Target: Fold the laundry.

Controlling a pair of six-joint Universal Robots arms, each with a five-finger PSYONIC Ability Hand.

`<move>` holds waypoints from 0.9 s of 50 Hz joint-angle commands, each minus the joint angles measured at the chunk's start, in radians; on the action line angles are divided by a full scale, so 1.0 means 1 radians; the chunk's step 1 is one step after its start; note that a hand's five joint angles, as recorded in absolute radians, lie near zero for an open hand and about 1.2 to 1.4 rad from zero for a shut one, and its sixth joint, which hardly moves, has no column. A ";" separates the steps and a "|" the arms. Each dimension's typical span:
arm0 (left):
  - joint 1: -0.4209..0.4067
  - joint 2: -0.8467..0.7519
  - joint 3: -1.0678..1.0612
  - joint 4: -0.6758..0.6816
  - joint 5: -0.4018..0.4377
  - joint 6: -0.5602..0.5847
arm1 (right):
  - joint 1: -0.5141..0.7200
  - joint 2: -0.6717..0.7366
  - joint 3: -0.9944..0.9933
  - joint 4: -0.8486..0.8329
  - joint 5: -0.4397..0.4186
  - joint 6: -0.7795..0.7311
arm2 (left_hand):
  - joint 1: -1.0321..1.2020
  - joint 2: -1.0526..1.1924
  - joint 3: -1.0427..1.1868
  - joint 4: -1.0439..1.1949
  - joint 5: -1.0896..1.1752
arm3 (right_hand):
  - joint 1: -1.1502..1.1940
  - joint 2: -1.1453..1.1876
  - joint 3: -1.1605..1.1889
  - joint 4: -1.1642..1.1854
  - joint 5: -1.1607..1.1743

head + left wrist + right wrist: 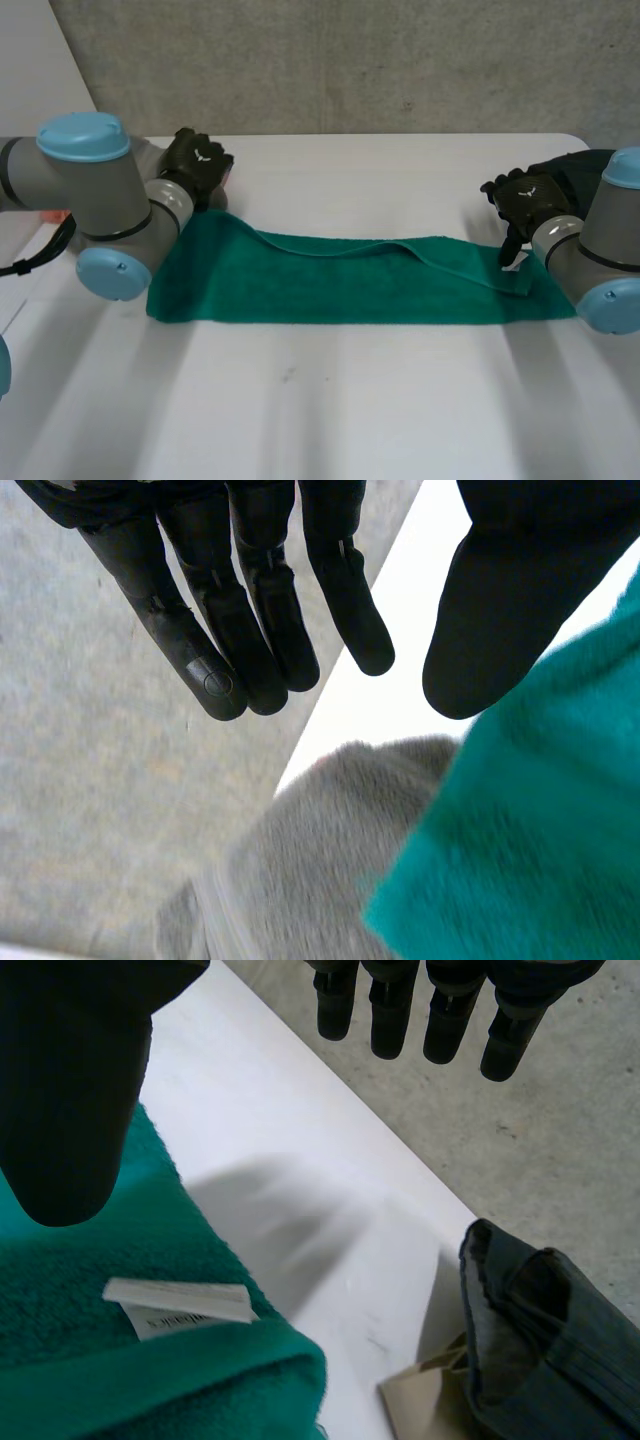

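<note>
Lengthwise the green towel (340, 280) lay side to side on the tabletop (350, 410), left hand (197, 163) beside its far left corner, right hand (525, 205) at its right end, fingers (215, 670) of both straight, empty.

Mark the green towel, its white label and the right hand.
green towel (330, 290), head view, middle of the cloth.
white label (180, 1305), right wrist view, middle of the tag.
right hand (528, 200), head view, back of the hand.

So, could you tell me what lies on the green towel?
The towel bears its folded-over edge and a label by the right hand; whatever lies under that fold is hidden.
</note>
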 commanded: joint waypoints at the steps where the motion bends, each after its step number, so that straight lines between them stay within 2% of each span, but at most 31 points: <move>1: -0.002 -0.032 0.056 -0.027 0.094 -0.015 | 0.002 -0.001 0.000 0.000 -0.001 0.009 | 0.119 0.115 0.113 0.115 0.124 | -0.042 -0.032 -0.032 -0.034 -0.048; 6: 0.006 -0.110 0.150 -0.092 0.108 -0.042 | 0.002 -0.004 0.003 0.000 -0.001 0.014 | -0.145 -0.149 -0.151 -0.149 -0.140 | -0.042 -0.032 -0.032 -0.034 -0.048; 11: 0.020 -0.190 0.263 -0.188 0.118 -0.080 | 0.002 -0.004 0.006 0.000 -0.002 0.014 | -0.319 -0.323 -0.324 -0.323 -0.313 | -0.042 -0.032 -0.032 -0.034 -0.048; 19: 0.035 -0.308 0.431 -0.325 0.133 -0.099 | -0.002 -0.013 0.014 0.000 -0.018 0.022 | -0.372 -0.376 -0.377 -0.376 -0.366 | -0.042 -0.032 -0.032 -0.034 -0.048; 24: 0.035 -0.350 0.480 -0.327 0.136 -0.099 | -0.004 -0.018 0.018 -0.003 -0.027 0.028 | -0.132 -0.136 -0.137 -0.136 -0.126 | -0.042 -0.032 -0.032 -0.034 -0.048; 25: 0.035 -0.354 0.484 -0.327 0.137 -0.099 | -0.004 -0.018 0.018 -0.003 -0.027 0.029 | -0.047 -0.051 -0.052 -0.051 -0.041 | -0.042 -0.032 -0.032 -0.034 -0.048; 26: 0.033 -0.362 0.489 -0.328 0.139 -0.099 | -0.004 -0.018 0.018 -0.003 -0.027 0.032 | 0.181 0.177 0.176 0.177 0.186 | -0.042 -0.032 -0.032 -0.034 -0.048; 28: 0.030 -0.362 0.489 -0.328 0.139 -0.097 | -0.004 -0.019 0.018 -0.003 -0.027 0.037 | 0.437 0.433 0.432 0.433 0.443 | -0.042 -0.032 -0.032 -0.034 -0.048; 29: 0.027 -0.360 0.489 -0.330 0.137 -0.096 | -0.004 -0.019 0.018 -0.003 -0.027 0.039 | 0.444 0.440 0.439 0.440 0.450 | -0.042 -0.032 -0.032 -0.034 -0.048; 33: 0.009 -0.305 0.463 -0.346 0.113 -0.099 | -0.002 -0.032 0.014 -0.003 -0.027 0.057 | 0.444 0.440 0.439 0.440 0.450 | -0.042 -0.032 -0.032 -0.034 -0.048; 40: -0.042 -0.031 0.279 -0.340 0.064 -0.122 | 0.038 -0.076 -0.031 0.020 -0.034 0.140 | 0.444 0.440 0.439 0.440 0.450 | -0.042 -0.032 -0.032 -0.034 -0.048; 45: -0.092 0.172 0.090 -0.316 0.050 -0.117 | 0.110 -0.064 -0.097 0.144 -0.048 0.247 | 0.444 0.440 0.439 0.440 0.450 | -0.042 -0.032 -0.032 -0.034 -0.048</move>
